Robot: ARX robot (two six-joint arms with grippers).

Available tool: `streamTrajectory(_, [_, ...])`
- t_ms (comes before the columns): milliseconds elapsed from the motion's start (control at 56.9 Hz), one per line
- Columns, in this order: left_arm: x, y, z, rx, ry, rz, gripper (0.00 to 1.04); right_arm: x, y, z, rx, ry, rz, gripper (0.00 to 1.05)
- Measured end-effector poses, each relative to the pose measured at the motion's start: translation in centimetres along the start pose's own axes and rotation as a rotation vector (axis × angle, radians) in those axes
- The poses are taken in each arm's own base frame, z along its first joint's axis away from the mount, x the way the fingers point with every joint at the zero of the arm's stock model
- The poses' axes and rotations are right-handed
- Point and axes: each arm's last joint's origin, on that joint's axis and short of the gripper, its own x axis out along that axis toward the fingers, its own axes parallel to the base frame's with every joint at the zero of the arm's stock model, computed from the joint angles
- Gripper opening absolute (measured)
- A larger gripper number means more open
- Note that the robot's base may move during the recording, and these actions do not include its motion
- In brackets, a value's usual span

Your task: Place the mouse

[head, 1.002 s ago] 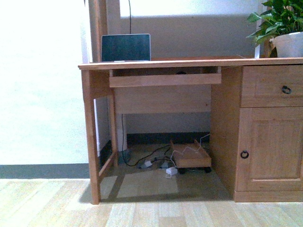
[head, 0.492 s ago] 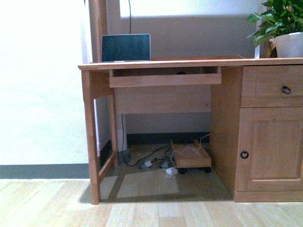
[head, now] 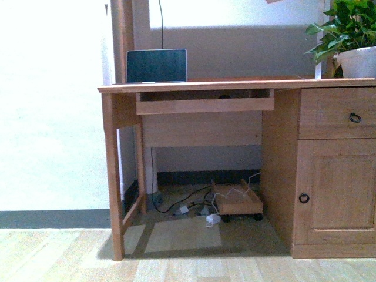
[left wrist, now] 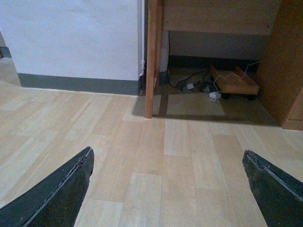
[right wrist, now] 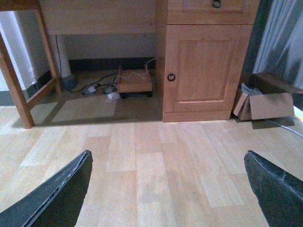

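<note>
The table (head: 279, 164) is warm matt wood with dark metal ring pulls (head: 355, 117); below it the floor (head: 188, 267) is pale smooth planks

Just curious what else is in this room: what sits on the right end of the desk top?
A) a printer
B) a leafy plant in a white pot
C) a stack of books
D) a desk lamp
B: a leafy plant in a white pot stands at the right end of the desk, while the laptop stands at the left end.
</note>
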Motion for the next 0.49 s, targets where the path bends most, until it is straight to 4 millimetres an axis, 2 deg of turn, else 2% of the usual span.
streamTrajectory(492, [0.0, 0.0, 0.0, 0.0, 0.0, 0.0, 0.97, 0.0, 0.0, 0.0, 0.0, 0.0, 0.0, 0.97])
